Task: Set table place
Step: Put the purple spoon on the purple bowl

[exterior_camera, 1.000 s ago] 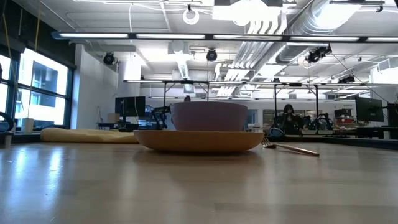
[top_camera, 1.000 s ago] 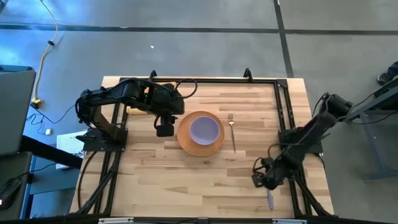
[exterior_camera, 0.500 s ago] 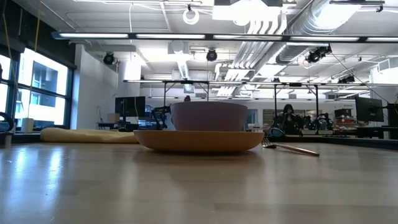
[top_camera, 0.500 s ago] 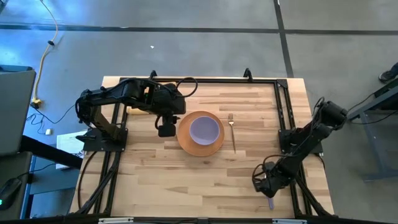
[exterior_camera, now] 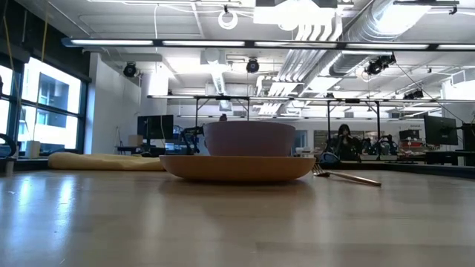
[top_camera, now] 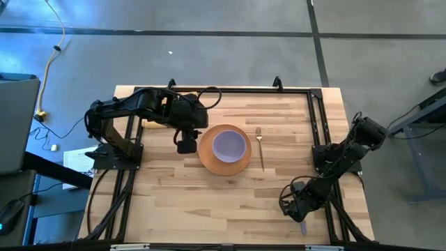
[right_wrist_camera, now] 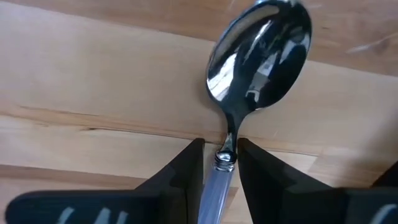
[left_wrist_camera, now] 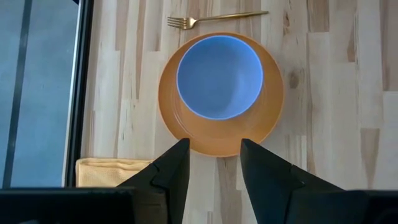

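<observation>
Room: the low view looks across the desk into a large open hall with ceiling pipes, strip lights, windows at one side and monitors far back; a person sits at a distant workstation.
Desk (top_camera: 209,199): pale butcher-block planks with a thin black rail frame, filling the middle of the high view over a grey floor.
Plate (top_camera: 208,162): orange, round, lying near the middle of the desk.
Bowl (top_camera: 230,145): pale lavender-blue, sitting upright in the plate's centre.
Fork (top_camera: 260,148): gold-coloured, flat on the wood just beside the plate on the right arm's side, apart from its rim, tines toward the far edge.
Napkin (left_wrist_camera: 112,170): yellow cloth lying on the desk near the left rail, mostly under the left arm in the high view.
Left gripper (left_wrist_camera: 211,163): poised high above the desk near the plate's left rim, jaws released with nothing between them; the plate and bowl show through the gap in the left wrist view.
Right gripper (right_wrist_camera: 219,163): low at the desk's near right corner, jaws part open around the spoon's neck.
Spoon (right_wrist_camera: 261,53): shiny metal bowl with a pale handle, its bowl pointing out ahead of the fingers over the wood; whether it touches the desk I cannot tell.
</observation>
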Robot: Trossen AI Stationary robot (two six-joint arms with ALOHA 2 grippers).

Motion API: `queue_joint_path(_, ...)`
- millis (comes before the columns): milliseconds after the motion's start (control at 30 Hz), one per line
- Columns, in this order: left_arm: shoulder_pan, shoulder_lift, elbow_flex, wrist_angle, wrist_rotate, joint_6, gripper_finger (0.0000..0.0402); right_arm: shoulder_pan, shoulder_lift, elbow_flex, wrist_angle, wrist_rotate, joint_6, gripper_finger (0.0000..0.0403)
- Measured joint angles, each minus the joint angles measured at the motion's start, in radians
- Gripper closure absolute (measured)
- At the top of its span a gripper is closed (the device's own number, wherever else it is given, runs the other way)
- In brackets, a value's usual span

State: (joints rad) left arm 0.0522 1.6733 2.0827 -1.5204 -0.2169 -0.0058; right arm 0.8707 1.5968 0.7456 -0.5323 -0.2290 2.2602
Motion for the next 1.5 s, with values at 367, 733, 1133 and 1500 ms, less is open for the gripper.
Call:
queue_joint_path(367, 0.0, 0.0, 0.0, 0.0, 0.0, 0.0, 0.0273, 0.0, 0.006, 0.001, 0.001, 0.008, 0.014, 0.0391)
queue_joint_path(733, 0.0, 0.0, 0.0, -0.001, 0.0, 0.001, 0.0273, -0.052, -0.125, -0.006, -0.021, 0.08, -0.002, 0.0399)
queue_joint_path(1133, 0.0, 0.0, 0.0, -0.001, 0.0, 0.001, 0.0273, -0.281, -0.451, 0.109, -0.436, 0.073, -0.345, 0.0402)
queue_joint_path(1500, 0.0, 0.0, 0.0, -0.001, 0.0, -0.002, 0.0273, -0.763, -0.388, 0.487, -0.81, 0.066, -1.077, 0.0402)
